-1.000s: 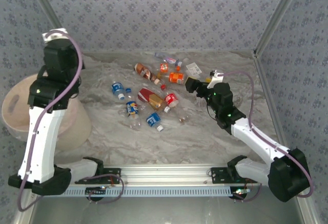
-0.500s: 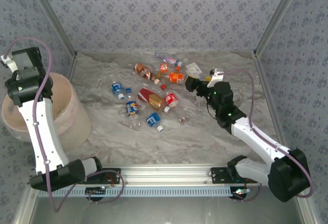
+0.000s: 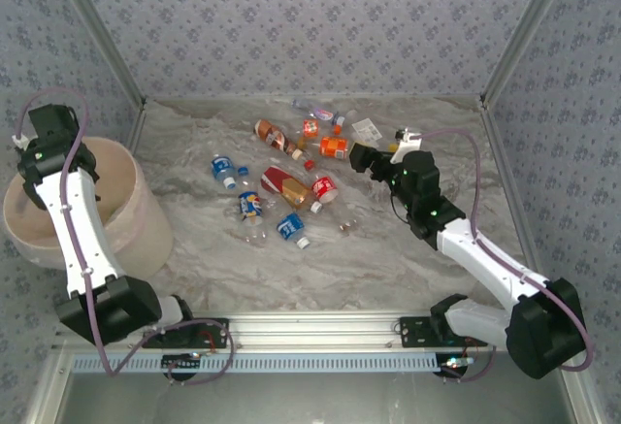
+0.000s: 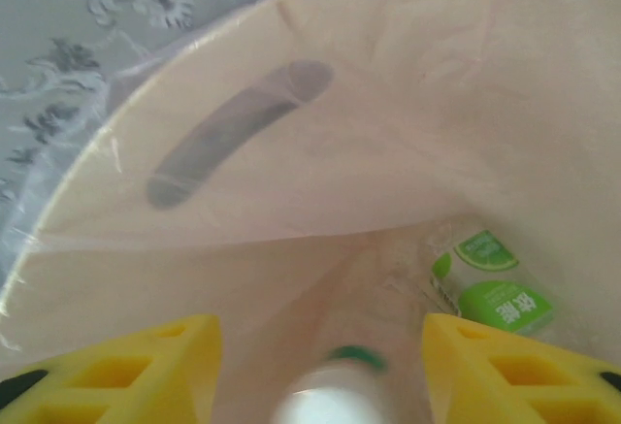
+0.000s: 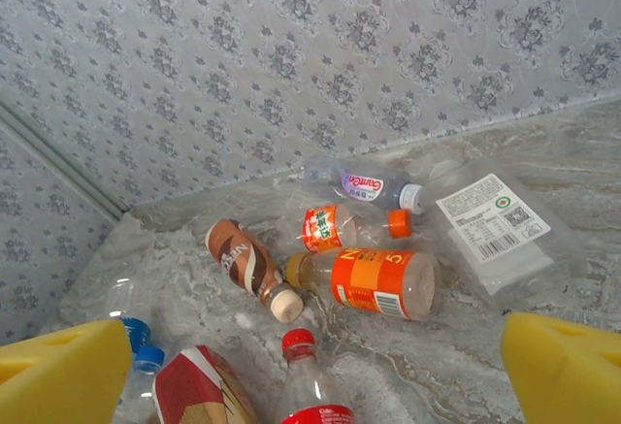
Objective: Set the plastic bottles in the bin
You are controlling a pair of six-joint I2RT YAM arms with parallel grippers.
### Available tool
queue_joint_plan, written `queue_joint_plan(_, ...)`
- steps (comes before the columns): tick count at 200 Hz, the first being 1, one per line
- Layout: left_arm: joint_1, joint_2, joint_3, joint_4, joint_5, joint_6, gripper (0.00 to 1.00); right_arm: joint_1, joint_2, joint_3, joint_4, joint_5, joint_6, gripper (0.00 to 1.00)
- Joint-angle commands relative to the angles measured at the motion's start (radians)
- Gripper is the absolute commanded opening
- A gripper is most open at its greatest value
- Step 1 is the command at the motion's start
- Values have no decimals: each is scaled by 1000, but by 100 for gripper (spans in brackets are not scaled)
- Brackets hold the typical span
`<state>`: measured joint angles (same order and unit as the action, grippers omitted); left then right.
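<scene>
Most of the job is left to do. About a dozen plastic bottles (image 3: 275, 181) lie scattered across the middle and back of the marbled bench (image 3: 388, 259), well apart from the bin (image 3: 136, 225). The bin is a large pale pinkish tub standing at the bench's left edge.

The left arm reaches over the bin's open top. In the left wrist view, the left tool (image 4: 318, 327) points down into the tub, its yellow fingers (image 4: 146, 375) apart. A blurred green-capped bottle (image 4: 335, 390) sits between them and does not seem to touch either one. It looks to be dropping into the bin, though the blur makes that a judgement. One green-labelled bottle (image 4: 490, 288) already rests at the bottom of the tub, against its inner wall below the oval handle cutout (image 4: 238, 133). So two bottles at most are delivered, as far as the tub's visible inside shows.

The right tool (image 3: 357, 159) hovers near the back right of the pile, fingers spread wide and holding nothing. Its wrist view looks down on an orange-labelled bottle (image 5: 378, 283), a brown-labelled bottle (image 5: 241, 261), a red-capped bottle (image 5: 309, 385) and several clear ones, all loose on the bench. Every one of these needs picking up and carrying to the tub.
</scene>
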<state>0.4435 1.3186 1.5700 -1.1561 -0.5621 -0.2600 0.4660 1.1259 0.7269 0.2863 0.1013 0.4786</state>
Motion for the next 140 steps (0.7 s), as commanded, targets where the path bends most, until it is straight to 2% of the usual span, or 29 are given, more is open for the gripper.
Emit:
queue_joint_plan(1,6,10,46,-33,31,-37,61,7,7,39,-34,7,-18,100)
queue_joint_plan(43,3,-113,21,91,187,-52,77,6,40,42,-66,-12,3,100)
queue_joint_plan(63,-36,-179,-4,167,249,-65,82,5,68,58,-91,-18,12,100)
queue_joint_plan(84,-141,-214,11,204,280,-80,87,13,100,92,-126,-49,-6,100)
queue_joint_plan(114,-366,-219,38,256,300,-93,95,34,143,119,-195,-60,-18,100)
queue_joint_plan(140,-524,-213,9,342,387,-124,98,42,163,113,-261,-74,-39,100)
